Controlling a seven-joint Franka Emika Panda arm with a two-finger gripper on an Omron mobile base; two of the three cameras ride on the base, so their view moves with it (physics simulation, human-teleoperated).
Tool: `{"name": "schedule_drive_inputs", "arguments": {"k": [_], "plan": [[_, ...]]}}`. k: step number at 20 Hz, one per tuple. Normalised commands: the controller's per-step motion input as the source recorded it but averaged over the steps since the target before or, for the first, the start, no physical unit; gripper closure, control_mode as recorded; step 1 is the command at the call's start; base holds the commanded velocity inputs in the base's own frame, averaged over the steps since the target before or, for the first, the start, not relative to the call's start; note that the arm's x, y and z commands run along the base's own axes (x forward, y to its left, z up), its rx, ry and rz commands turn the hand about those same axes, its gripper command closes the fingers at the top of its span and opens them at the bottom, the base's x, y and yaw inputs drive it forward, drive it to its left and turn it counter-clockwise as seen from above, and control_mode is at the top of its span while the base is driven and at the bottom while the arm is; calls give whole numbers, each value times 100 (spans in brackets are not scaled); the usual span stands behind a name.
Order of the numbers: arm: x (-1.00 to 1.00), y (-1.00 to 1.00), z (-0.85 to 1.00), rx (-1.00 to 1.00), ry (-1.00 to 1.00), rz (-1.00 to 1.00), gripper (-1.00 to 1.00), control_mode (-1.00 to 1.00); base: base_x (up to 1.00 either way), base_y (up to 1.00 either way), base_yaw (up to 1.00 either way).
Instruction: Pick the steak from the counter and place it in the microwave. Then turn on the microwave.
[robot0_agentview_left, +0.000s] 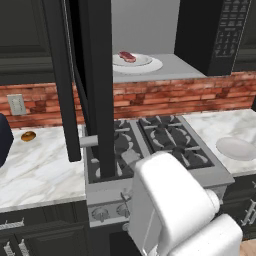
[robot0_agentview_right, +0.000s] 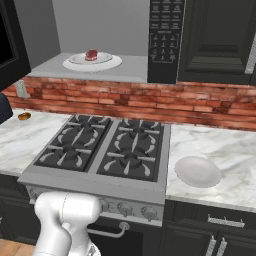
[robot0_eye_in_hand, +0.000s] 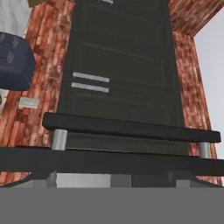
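Left base view: the steak (robot0_agentview_left: 127, 56) lies on a small plate (robot0_agentview_left: 142, 60) set on the white round turntable plate (robot0_agentview_left: 152, 66) inside the open microwave (robot0_agentview_left: 210, 35), whose door (robot0_agentview_left: 90, 75) swings out toward the near side over the left of the stovetop (robot0_agentview_left: 165, 137). The white arm (robot0_agentview_left: 172, 207) rises in the near foreground. A small orange-brown item (robot0_agentview_left: 28, 136) sits on the marble bench (robot0_agentview_left: 35, 170) at left, below a wall socket (robot0_agentview_left: 17, 104); a pale empty plate (robot0_agentview_left: 236, 148) rests on the bench at right.

Right base view: the steak (robot0_agentview_right: 91, 54) sits on the plates at the middle of the grey microwave floor (robot0_agentview_right: 130, 67), well apart from the keypad (robot0_agentview_right: 165, 35) at right. The pale plate (robot0_agentview_right: 198, 171) lies just right of the stovetop (robot0_agentview_right: 105, 150), and the orange-brown item (robot0_agentview_right: 23, 116) is at far left.

Hand view: the camera faces the dark door (robot0_eye_in_hand: 122, 74) and its bar handle (robot0_eye_in_hand: 131, 130) at close range, brick wall (robot0_eye_in_hand: 43, 48) on both sides. The gripper's fingers stand wide apart, clasping nothing.
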Motion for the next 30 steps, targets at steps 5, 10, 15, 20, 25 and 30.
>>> {"name": "schedule_drive_inputs", "arguments": {"k": [5, 10, 15, 20, 25, 30], "plan": [[24, 14, -13, 12, 8, 0, -100, -100, 0, 0, 0], [16, 16, -11, 10, 4, 0, -100, -100, 0, 0, 0], [12, 16, -10, 9, 3, 0, -100, -100, 0, 0, 0], [7, 10, -5, 10, 0, 0, -100, -100, 0, 0, 0], [8, 13, -9, 10, 9, 0, -100, -100, 0, 0, 0], [7, 4, -5, 9, 13, 0, -100, -100, 0, 0, 0]]}}
